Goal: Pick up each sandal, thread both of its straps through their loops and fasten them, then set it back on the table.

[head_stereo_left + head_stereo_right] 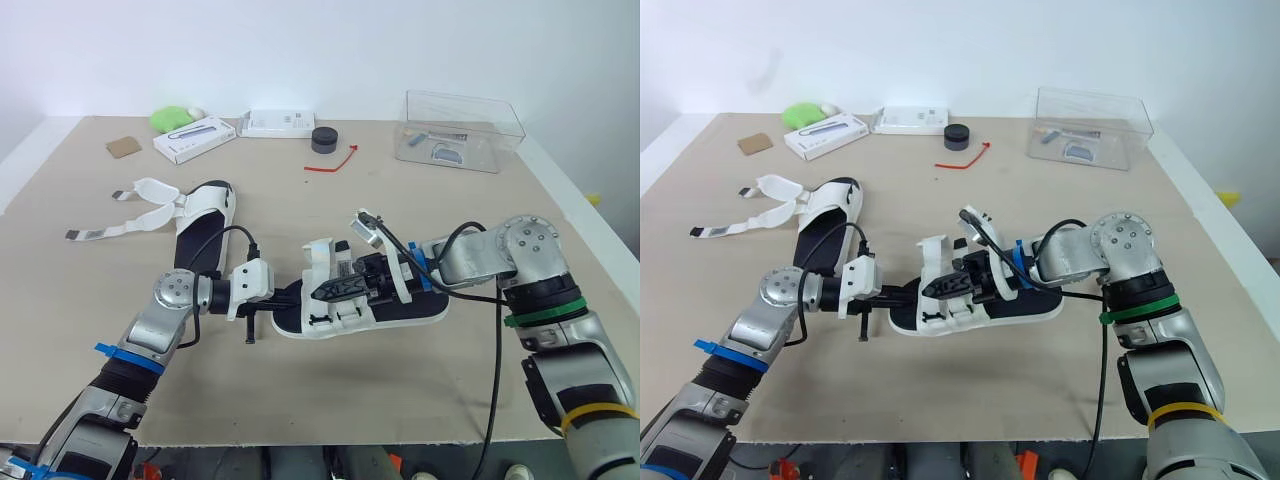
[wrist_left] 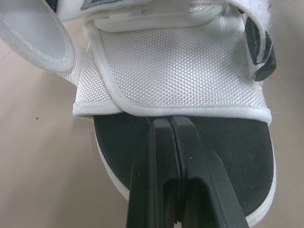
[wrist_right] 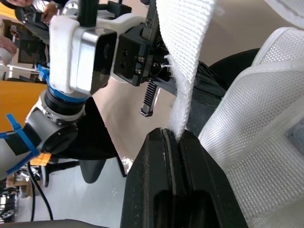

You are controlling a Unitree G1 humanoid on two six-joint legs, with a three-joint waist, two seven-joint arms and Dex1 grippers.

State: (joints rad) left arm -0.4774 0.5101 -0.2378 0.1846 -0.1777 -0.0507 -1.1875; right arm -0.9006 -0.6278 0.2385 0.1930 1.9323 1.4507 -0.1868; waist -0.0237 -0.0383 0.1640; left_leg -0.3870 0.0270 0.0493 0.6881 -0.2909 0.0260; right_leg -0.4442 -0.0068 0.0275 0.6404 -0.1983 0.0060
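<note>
While the right jaws clamp shut on the strap (image 3: 185,47) (left jaws closed at the toe of the sandal (image 1: 410,310)), this thin pinch may let it slip free.

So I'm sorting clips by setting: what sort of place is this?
Probably a robotics lab or test bench, not a home: a bare tan worktable against a plain white wall, with small boxes and a clear plastic bin along the back.

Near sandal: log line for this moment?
left jaws shut at near sandal end | right jaws shut on strap | far sandal straps loose
</note>
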